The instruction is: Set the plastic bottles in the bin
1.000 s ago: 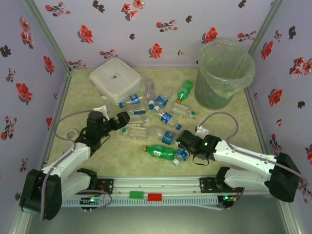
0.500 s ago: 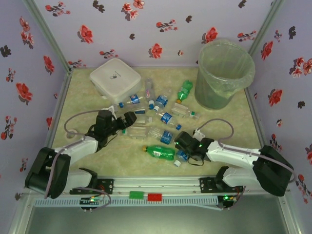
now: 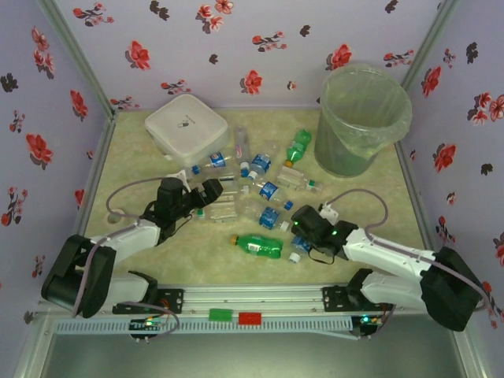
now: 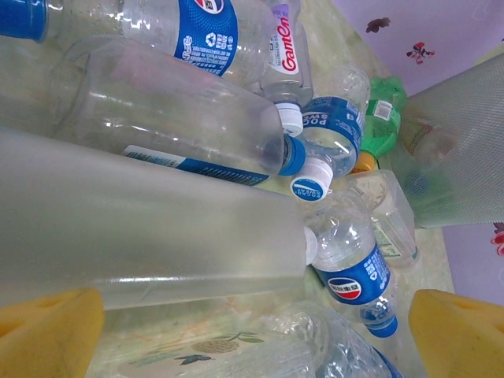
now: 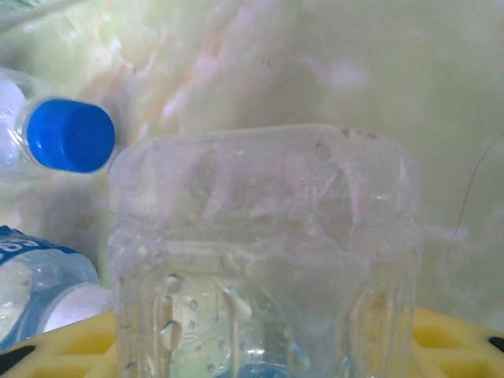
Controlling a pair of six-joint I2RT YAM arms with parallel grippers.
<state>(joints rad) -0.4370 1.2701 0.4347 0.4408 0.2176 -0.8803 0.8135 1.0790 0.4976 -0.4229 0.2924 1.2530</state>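
Top / bin: far right corner, upright. My right arm is the nearer one by a good way.
Top / plastic bottles: heap lying flat mid-table, btwn both arms & the white box.
Top / right gripper: at heap's near-right edge, just beside the green bottle. Bin lies ahead & to its right.
Top / left gripper: at heap's left edge, jaws wide apart, nothing btwn them.
L wrist / left gripper: pads out at both lower corners, empty. Just ahead lies the big clear bottle, long axis side to side, neck to the right. I judge it needs a wrist turn before a pinch.
L wrist / bin: beyond the heap, well apart.
R wrist / right gripper: yellow pads either side of a clear bottle, which points straight out from me, base away. Can't tell if I'm clamped or only touching.
R wrist / blue cap: neighbour bottle's, to the left, apart from mine.
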